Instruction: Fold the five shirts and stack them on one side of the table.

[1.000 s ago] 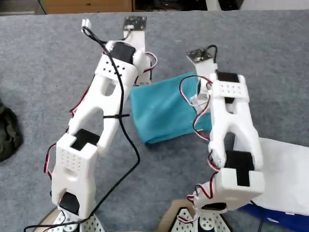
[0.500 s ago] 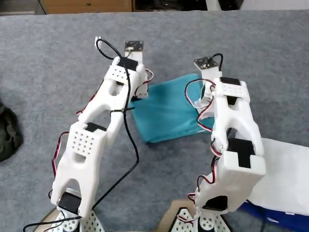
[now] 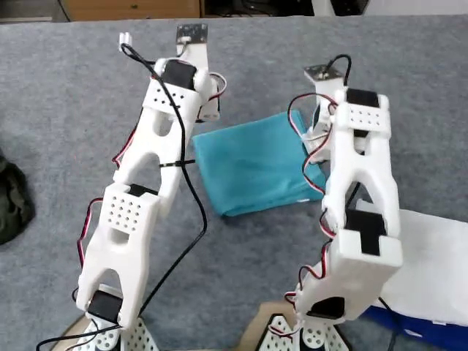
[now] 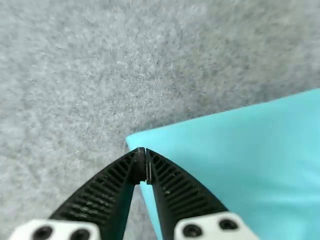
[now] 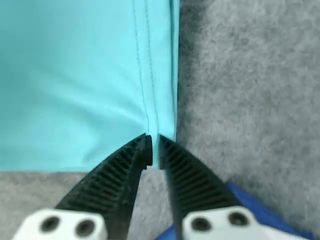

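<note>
A teal shirt [image 3: 252,164] lies folded flat on the grey table between the two arms. My left gripper [image 4: 141,162] is shut at the shirt's far left corner [image 4: 135,142], and the shirt's edge lies below its fingers. In the high view that gripper [image 3: 207,113] sits just beyond the corner. My right gripper [image 5: 154,149] is slightly open at the stitched hem of the teal shirt [image 5: 75,75], near its right edge. The right gripper [image 3: 316,139] is partly hidden under its own arm from above.
A white shirt [image 3: 431,267] lies at the near right on top of a blue one [image 3: 409,327], whose edge [image 5: 245,202] also appears beside the right gripper. A dark green garment [image 3: 11,197] sits at the left edge. Grey cloth covers the table [image 3: 66,95].
The left gripper dipped toward me, then moved back away, and the shirt's left corner stayed in place. The right arm shifted slightly away and to the right.
</note>
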{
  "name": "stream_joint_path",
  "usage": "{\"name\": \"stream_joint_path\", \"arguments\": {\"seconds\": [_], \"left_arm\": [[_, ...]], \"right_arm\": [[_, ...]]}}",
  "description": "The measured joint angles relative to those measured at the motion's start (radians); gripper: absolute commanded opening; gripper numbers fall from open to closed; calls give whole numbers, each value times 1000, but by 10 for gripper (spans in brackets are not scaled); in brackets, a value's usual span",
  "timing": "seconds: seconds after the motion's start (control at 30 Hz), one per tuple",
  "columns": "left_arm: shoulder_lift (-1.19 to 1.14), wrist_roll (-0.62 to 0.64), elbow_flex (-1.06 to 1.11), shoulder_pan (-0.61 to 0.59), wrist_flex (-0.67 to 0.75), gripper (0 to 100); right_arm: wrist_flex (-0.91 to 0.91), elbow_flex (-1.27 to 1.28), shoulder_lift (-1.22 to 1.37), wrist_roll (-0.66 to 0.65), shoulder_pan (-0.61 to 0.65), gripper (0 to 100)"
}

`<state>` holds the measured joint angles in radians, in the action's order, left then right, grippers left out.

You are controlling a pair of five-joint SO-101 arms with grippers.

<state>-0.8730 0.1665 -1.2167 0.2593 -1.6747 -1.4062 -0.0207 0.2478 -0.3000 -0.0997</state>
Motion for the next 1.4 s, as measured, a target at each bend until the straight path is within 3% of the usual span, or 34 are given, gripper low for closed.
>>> {"name": "stream_joint_path", "arguments": {"seconds": [0.17, 0.27, 0.7, 0.83, 0.93, 1.1, 1.27, 1.4], "left_arm": [[2, 0, -78, -31, -71, 214], [48, 0, -46, -72, -74, 229], [611, 0, 675, -107, -71, 231], [671, 0, 806, -149, 18, 232], [672, 2, 881, -167, 126, 233], [635, 89, 921, -158, 262, 233], [569, 153, 921, -97, 311, 233], [517, 183, 907, -54, 316, 233]], "right_arm": [[-104, -2, -169, -12, 0, 267], [-161, -2, -276, -48, 0, 267], [-356, -2, -373, -55, -97, 267], [-350, 35, -373, -48, -101, 267], [-245, 109, -373, 72, -100, 267], [12, 258, -373, 385, -20, 270], [252, 428, -373, 658, 120, 270], [411, 532, -354, 764, 130, 270]]}}
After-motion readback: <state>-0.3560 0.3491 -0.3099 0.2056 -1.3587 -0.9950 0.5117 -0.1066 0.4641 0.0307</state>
